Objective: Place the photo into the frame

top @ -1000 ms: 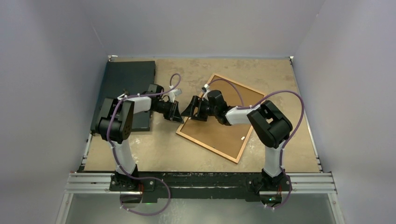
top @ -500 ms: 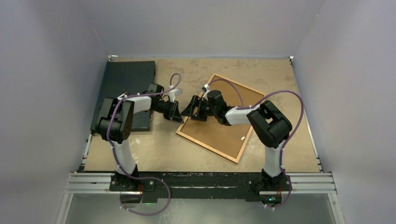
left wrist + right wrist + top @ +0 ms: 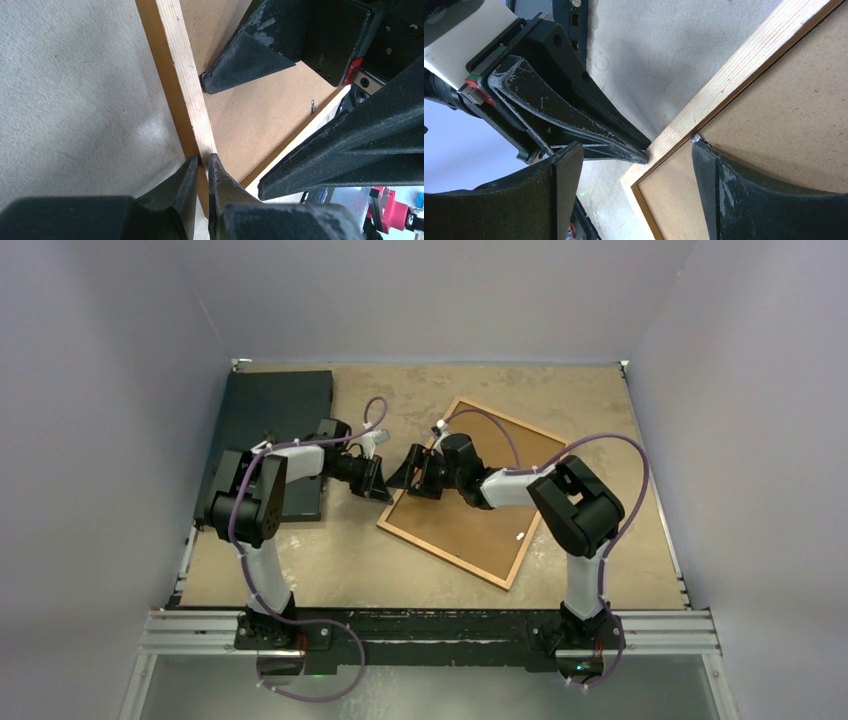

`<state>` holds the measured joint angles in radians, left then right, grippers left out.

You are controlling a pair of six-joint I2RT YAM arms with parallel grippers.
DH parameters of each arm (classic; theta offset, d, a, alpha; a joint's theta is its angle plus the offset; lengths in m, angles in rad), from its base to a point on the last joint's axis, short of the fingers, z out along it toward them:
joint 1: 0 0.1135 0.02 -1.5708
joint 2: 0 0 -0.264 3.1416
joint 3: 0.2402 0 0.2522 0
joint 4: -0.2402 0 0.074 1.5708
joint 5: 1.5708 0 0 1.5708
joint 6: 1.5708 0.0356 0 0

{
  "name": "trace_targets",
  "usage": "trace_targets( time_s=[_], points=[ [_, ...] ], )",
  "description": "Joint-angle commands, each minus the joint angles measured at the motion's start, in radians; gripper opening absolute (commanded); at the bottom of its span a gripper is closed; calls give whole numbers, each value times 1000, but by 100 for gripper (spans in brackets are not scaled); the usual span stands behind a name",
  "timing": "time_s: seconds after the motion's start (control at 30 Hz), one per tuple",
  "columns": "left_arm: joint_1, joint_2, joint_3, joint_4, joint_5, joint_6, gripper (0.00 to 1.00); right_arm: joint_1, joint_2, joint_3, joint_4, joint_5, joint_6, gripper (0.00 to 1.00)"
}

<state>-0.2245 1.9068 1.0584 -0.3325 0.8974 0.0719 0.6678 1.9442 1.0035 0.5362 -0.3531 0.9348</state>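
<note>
The frame (image 3: 446,548) lies back side up on the table, with its brown backing board (image 3: 465,525) inside the wooden border. My left gripper (image 3: 380,488) is at the frame's left corner. In the left wrist view its jaws (image 3: 202,161) are shut on the pale wooden rail (image 3: 182,65). My right gripper (image 3: 402,478) hovers open over the same corner. One finger (image 3: 704,155) touches a small metal tab at the board's edge (image 3: 784,115), and the other finger (image 3: 566,167) hangs over the bare table. The photo is out of view.
A dark grey-black mat (image 3: 272,420) lies at the table's back left, partly under the left arm. The two grippers nearly meet tip to tip at the frame's corner. A small metal tab (image 3: 519,537) shows near the frame's lower right edge.
The right arm has shifted very slightly. The left gripper keeps its hold on the frame's rail.
</note>
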Motion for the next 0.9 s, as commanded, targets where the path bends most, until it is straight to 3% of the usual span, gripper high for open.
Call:
trace_targets(
  time_s=[0.0,0.2,0.37,0.63,0.87],
  points=[
    [-9,15,6,-62,-68,54,0,15,-2,31,-46,7,-9,83],
    [0,-2,86,-162,-70,112,1,-41,-134,53,-134,8,-39,91],
    [2,-3,153,-184,-119,149,6,-215,-265,19,-265,118,-89,99],
    [1,45,182,-134,-193,156,5,-534,-502,-79,-602,637,-89,99],
    [-5,58,149,-110,-198,173,5,-693,-553,-193,-551,724,-43,99]
  ],
)
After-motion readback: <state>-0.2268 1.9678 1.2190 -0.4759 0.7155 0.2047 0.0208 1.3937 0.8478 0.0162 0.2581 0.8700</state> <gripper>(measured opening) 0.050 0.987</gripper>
